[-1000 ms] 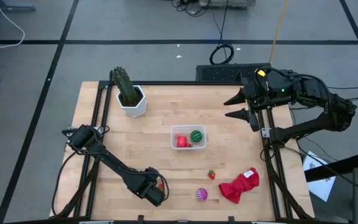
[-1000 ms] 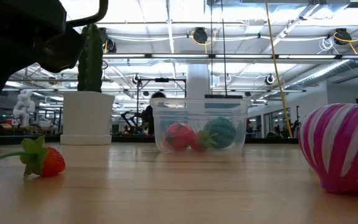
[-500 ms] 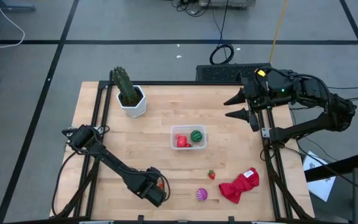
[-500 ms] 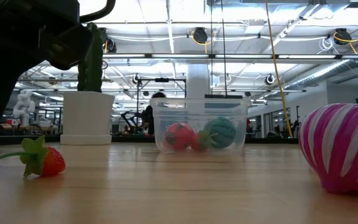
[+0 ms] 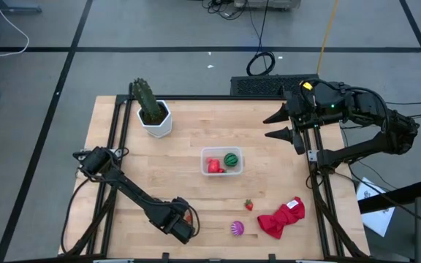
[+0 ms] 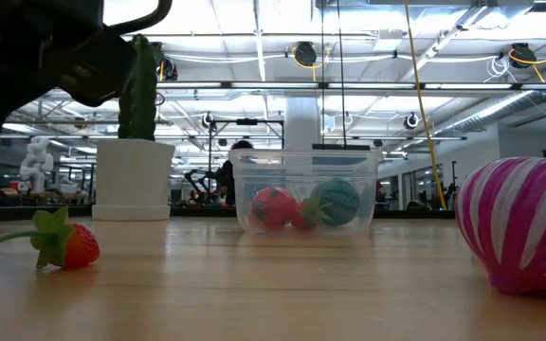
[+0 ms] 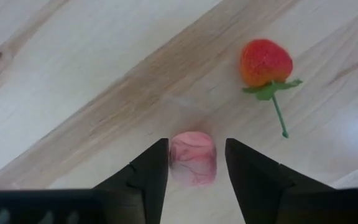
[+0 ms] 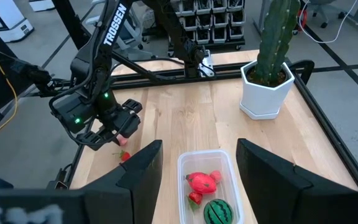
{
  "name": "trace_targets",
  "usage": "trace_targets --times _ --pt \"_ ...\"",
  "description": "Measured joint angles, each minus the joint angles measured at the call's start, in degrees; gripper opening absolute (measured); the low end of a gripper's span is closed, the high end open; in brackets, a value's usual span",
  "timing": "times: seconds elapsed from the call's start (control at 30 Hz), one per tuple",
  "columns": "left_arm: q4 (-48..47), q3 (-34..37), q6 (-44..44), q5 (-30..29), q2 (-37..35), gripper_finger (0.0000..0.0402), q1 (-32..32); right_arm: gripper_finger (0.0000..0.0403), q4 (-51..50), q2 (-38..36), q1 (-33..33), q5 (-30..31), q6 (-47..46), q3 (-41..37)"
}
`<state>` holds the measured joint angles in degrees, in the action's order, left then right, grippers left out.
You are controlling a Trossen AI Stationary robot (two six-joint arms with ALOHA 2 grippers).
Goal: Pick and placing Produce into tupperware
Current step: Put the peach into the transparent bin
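Note:
My left gripper hangs over the table's near-left part, part open around a small pink piece. A red strawberry lies on the wood just beyond it. The clear tupperware stands mid-table and holds a green striped ball and a red piece. A second strawberry and a purple striped piece lie near the front edge. My right gripper waits open over the far right of the table. My left gripper has the pink piece between its two fingers, one on each side of it. The fingers come from above, pointing down. The right wrist view shows the pink piece on the table, beside the strawberry.
A green cactus in a white hexagonal pot stands at the far left. A red cloth lies crumpled at the near right. Bare wood lies between the tub and the right arm.
In the low view, my left arm dipped a little and then rose back, over the same near-left spot. The produce, tub and right arm have kept still.

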<state>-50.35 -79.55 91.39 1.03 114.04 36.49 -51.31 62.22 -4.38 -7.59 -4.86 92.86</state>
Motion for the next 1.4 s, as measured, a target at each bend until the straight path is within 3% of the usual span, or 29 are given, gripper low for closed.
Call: trace_targets --times 0.23,0.9,1.23,1.4 --pt "3.75 3.5 1.35 5.85 -0.11 0.0161 0.33 0.0196 -0.02 -0.02 -0.02 0.01 0.0 0.01" --pt "6.84 5.44 2.46 5.23 -0.42 0.016 -0.61 0.0196 1.13 -0.02 -0.02 0.04 1.12 0.01" --pt "6.49 5.41 2.14 5.35 -0.57 0.0101 -0.63 0.0196 1.81 -0.02 -0.02 0.04 1.09 0.02" --pt "6.28 5.09 2.13 5.19 -0.52 0.0095 -0.63 0.0196 1.81 -0.02 -0.02 0.04 1.07 0.0"
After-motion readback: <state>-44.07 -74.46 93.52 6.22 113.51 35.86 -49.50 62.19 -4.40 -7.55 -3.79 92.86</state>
